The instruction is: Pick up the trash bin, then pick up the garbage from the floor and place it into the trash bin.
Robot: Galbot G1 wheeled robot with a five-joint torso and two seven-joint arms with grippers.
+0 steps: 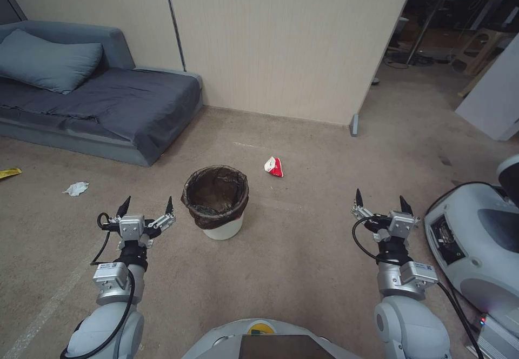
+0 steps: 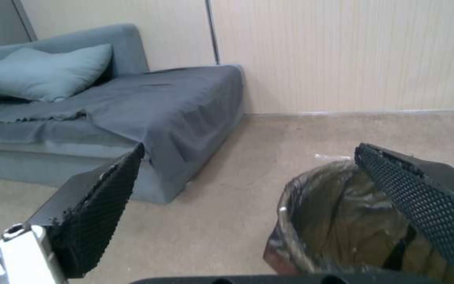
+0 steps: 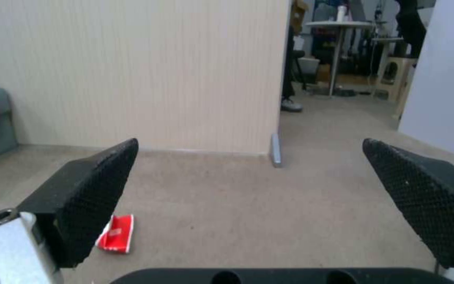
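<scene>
Trash bin (image 1: 216,202) upright on carpet (image 1: 303,251), left gripper (image 1: 146,206) beside it, wide open, empty, right gripper (image 1: 381,201) spread open, empty, red packet (image 1: 274,167) beyond bin.

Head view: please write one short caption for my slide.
Both open grippers, left and right, hover above the carpet flanking the lined trash bin; red-and-white packet lies beyond.

mock living room | sofa (image 1: 102,105) | partition wall (image 1: 281,40) | carpet (image 1: 303,240)
</scene>
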